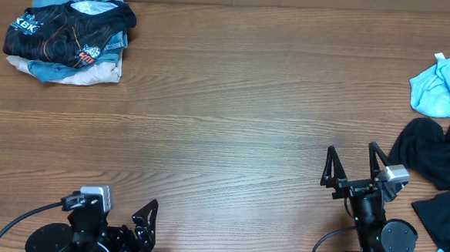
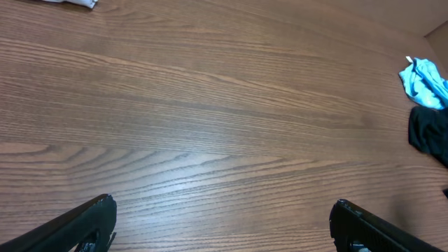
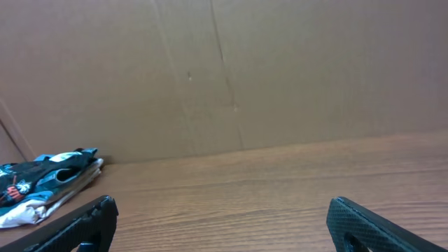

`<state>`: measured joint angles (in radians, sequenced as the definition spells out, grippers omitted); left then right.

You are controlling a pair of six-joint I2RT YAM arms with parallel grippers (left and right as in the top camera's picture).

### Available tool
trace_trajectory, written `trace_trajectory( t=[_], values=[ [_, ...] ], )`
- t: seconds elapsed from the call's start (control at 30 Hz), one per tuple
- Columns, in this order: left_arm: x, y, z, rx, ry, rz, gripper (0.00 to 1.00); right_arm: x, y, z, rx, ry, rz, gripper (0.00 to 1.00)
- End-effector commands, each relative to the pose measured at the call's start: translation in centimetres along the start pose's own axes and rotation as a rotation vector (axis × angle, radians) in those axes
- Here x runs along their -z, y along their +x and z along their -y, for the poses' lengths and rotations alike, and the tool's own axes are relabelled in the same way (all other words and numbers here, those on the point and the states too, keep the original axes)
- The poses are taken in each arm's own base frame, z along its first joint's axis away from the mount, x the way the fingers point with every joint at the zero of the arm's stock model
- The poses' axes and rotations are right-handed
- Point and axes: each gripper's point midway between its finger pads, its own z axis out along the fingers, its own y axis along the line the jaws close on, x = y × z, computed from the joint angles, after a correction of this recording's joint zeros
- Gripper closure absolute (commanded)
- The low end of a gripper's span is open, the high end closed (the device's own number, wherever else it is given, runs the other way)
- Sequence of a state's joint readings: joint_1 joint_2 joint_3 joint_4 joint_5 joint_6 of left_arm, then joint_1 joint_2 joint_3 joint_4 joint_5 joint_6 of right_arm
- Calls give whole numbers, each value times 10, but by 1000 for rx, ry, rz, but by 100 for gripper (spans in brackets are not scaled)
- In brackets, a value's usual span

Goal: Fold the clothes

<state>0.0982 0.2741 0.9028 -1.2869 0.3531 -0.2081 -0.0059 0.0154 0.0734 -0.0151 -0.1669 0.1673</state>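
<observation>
Partway done: folded pile (image 1: 68, 37) sits at the counter's (image 1: 233, 119) far-left corner, black piece (image 1: 439, 156) and blue piece (image 1: 443, 85) lie crumpled and unfolded at its right edge, and left end effector (image 2: 222, 206) and right end effector (image 1: 352, 160) are both wide open, empty, at the near edge.

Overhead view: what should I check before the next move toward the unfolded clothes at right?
1. Left pincer open, empty: ok.
2. Right pincer open, empty: ok.
3. Black garment beside right pincer, crumpled: ok.
4. Its full outline: cannot tell, it runs off frame.
5. Table middle bare for folding: ok.
6. Folded stack out of the way, far left corner: ok.
</observation>
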Motion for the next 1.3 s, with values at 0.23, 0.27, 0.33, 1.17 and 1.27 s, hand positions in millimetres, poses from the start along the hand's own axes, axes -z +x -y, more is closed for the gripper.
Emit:
trace_trajectory(
  t=[0.23, 0.27, 0.33, 1.17, 1.27],
  values=[
    [0, 1, 2, 8, 11, 2, 0, 0, -6, 5, 52, 28, 52, 0],
    [0, 1, 2, 8, 11, 2, 0, 0, -5, 5, 53, 26, 60, 0],
    [0, 1, 2, 8, 11, 2, 0, -1, -2, 6, 56, 22, 78, 0],
    [0, 1, 2, 8, 11, 2, 0, 0, 41, 20, 149, 73, -102, 0],
    [0, 1, 2, 8, 11, 2, 0, 0, 41, 20, 149, 73, -102, 0]
  ],
)
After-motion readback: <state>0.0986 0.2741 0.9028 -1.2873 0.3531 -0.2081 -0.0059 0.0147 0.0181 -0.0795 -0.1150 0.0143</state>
